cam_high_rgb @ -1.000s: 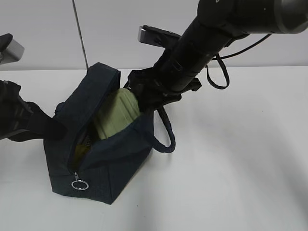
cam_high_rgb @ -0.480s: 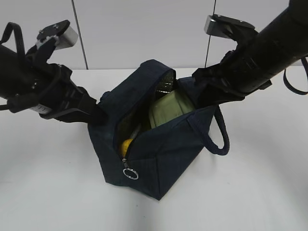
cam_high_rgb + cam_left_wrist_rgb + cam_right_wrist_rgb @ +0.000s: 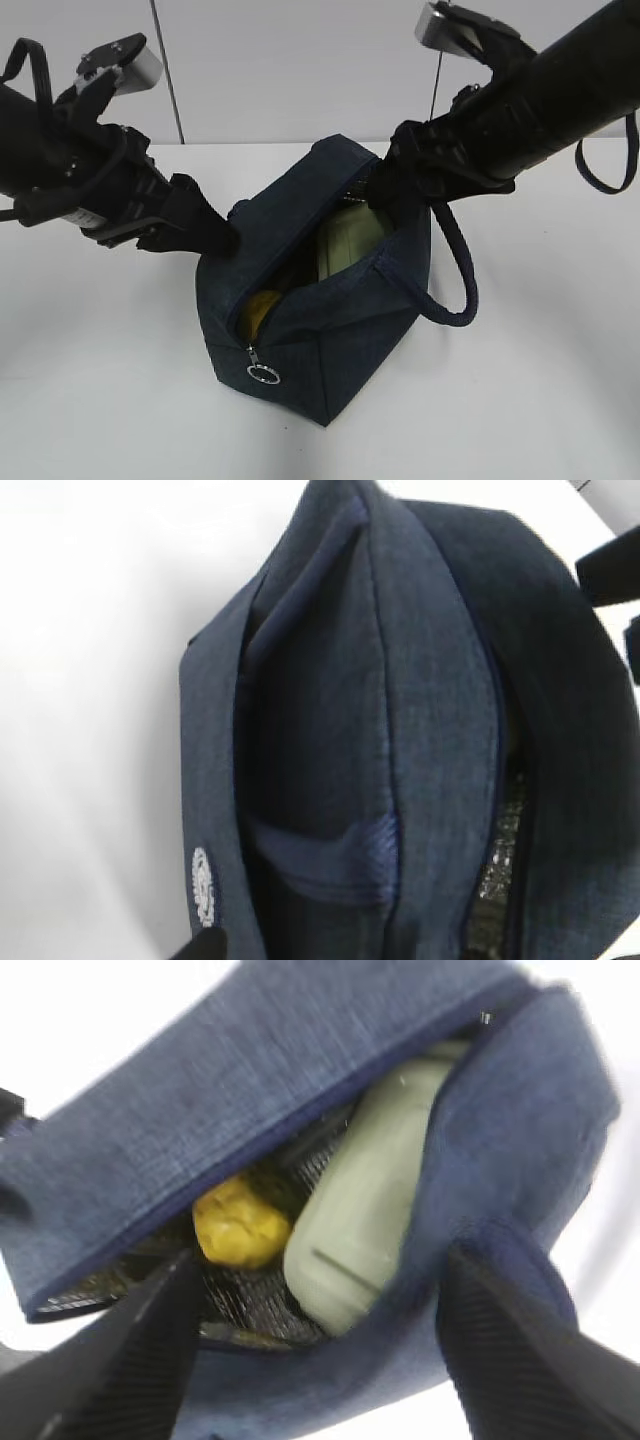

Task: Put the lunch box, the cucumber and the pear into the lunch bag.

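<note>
Lunch bag (image 3: 330,330) sitting near the middle of the white bench (image 3: 540,400), mouth gaping open along the zipper, metal ring pull (image 3: 262,373) hanging at the near corner, padded loop handle (image 3: 455,280) drooping off its right side. Lunch box (image 3: 345,245) lying tilted inside the bag, pale green lid facing up through the opening, leaning against the right-hand wall in the right wrist view. Pear (image 3: 258,308) resting inside too, yellow and bumpy, just beside the lunch box toward the zipper-pull end, touching or nearly touching it. Cucumber not clearly showing; only dark shapes and silver lining visible behind the pear. Left claw (image 3: 215,240) pressing at the left rim of the bag in the exterior view, fingertips buried against the fabric; impossible telling there or in the left wrist view, where only navy cloth and a dark fingertip at the bottom edge are showing, how wide it is standing. Right claw (image 3: 315,1340) hovering over the bag's far right end, fingers (image 3: 130,1350) spread wide either side of the right-hand wall, gripping nothing.
</note>
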You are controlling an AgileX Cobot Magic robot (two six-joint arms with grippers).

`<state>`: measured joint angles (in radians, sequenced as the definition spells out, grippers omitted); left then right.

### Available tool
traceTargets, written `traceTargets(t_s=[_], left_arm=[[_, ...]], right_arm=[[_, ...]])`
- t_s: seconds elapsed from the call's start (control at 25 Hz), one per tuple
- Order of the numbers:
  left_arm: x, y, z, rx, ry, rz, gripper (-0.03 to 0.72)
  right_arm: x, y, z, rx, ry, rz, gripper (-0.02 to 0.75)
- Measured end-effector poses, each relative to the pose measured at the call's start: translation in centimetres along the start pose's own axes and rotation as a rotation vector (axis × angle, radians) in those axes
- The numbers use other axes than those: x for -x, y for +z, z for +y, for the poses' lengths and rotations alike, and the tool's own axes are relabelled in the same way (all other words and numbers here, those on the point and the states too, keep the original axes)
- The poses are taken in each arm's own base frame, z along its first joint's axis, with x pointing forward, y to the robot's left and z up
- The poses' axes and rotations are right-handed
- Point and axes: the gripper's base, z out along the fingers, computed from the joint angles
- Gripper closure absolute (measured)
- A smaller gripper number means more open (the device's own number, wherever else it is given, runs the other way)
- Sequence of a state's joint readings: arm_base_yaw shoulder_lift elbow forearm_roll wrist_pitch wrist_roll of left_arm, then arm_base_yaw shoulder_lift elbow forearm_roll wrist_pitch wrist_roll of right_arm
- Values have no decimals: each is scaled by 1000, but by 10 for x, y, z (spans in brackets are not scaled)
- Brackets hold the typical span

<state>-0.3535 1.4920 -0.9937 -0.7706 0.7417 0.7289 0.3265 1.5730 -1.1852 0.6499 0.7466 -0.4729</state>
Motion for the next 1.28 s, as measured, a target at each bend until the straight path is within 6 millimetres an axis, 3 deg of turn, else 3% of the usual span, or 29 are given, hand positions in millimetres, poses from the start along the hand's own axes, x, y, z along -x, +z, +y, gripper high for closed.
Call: traceTargets(t_s=[0.24, 0.32, 0.48, 0.68, 0.92, 1.28], left_arm=[[-1, -27, -12, 47, 72, -119, 256], [-7, -36, -16, 66, 86, -161, 256], [-25, -46, -20, 99, 96, -211, 256], [-44, -47, -20, 126, 83, -220, 262], [-45, -48, -20, 130, 82, -225, 263], [-45, -48, -20, 132, 82, -227, 263]], right_arm=[[-2, -42, 27, -9, -73, -165, 202], [-12, -51, 42, -6, -107, -221, 205], [-47, -48, 73, 34, -183, -269, 217], [-106, -18, 100, 84, -227, -276, 250], [-168, 17, 108, 29, -274, -324, 324], [-192, 100, 104, -134, -478, -236, 352]])
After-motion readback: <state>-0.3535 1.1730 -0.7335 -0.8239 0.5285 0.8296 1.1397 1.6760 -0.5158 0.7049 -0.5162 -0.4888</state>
